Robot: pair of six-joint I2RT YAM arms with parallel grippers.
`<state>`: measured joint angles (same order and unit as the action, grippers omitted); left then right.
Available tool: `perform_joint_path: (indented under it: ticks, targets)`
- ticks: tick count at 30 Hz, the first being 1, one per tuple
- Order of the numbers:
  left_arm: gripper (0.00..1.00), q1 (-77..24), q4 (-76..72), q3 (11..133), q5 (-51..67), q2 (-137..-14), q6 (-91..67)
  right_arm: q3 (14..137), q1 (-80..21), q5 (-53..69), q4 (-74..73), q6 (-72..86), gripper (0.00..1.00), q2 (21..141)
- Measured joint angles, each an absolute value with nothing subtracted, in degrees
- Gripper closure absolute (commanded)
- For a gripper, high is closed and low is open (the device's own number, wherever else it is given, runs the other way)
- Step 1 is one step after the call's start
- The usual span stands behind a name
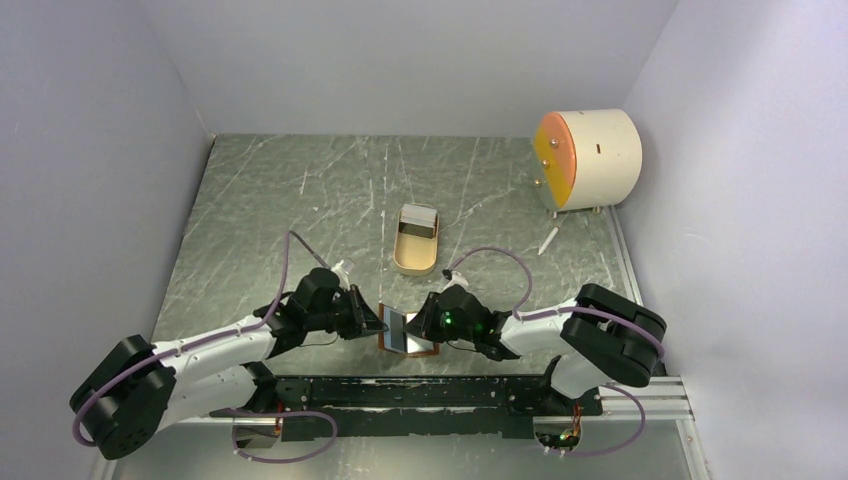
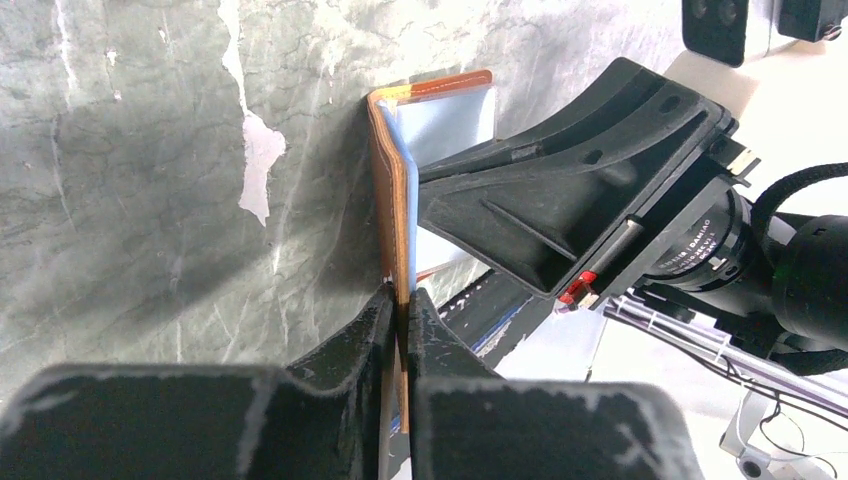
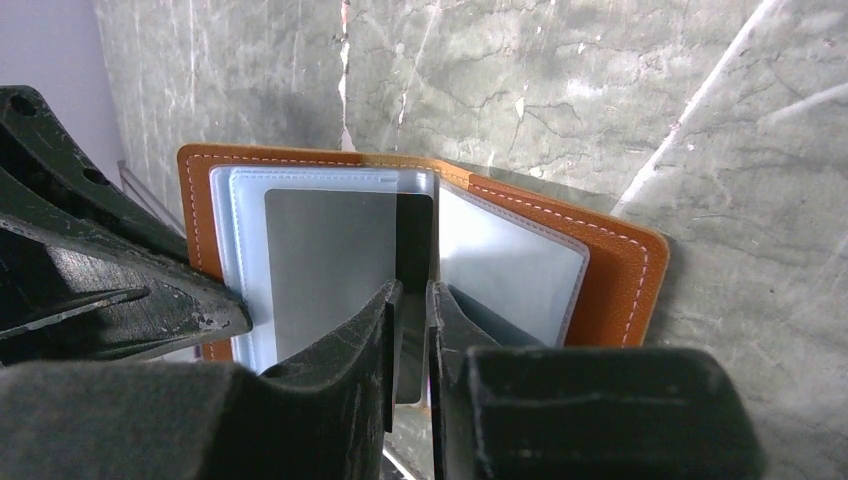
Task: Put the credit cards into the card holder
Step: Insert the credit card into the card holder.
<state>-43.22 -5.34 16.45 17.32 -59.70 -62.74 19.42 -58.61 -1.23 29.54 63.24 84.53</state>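
The card holder, reddish-brown leather with clear sleeves, stands open on the table between both grippers. My left gripper is shut on the edge of one leather cover and holds it upright. Seen from the right wrist, the open holder has a grey credit card in a sleeve on its left side. My right gripper is shut at the fold. From above, the left gripper and right gripper nearly touch.
A tan oval tray lies just beyond the holder. A cream cylinder with an orange face stands at the back right, with a small white stick near it. The black base rail runs along the near edge.
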Motion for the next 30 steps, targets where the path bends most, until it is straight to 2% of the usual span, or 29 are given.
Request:
perform_joint_path:
  ticks: [3, 6, 11, 12, 26, 30]
  targets:
    - [0.78, -43.22, -5.58, 16.47, 17.45, -60.4, -62.35, 19.42, -58.61, -1.28, 29.69, 63.13, 0.81, 84.6]
    - [0.74, -43.22, -5.72, 16.62, 17.58, -61.54, -62.17, 19.42, -58.61, -1.3, 29.71, 63.0, 0.81, 84.6]
    - [0.9, -43.24, -5.61, 17.19, 17.58, -63.02, -61.69, 19.42, -58.61, -1.3, 29.71, 62.87, 0.81, 84.6]
    - [0.91, -43.24, -5.63, 17.26, 17.58, -63.09, -61.56, 19.42, -58.61, -1.32, 29.71, 62.87, 0.81, 84.6]
    - [0.91, -43.24, -7.49, 15.68, 18.61, -57.93, -60.73, 19.44, -58.63, 0.05, 33.21, 62.74, 0.78, 86.46]
    - [0.87, -43.24, -8.49, 15.42, 19.05, -58.54, -60.25, 19.44, -58.63, 0.32, 33.39, 62.7, 0.78, 86.7]
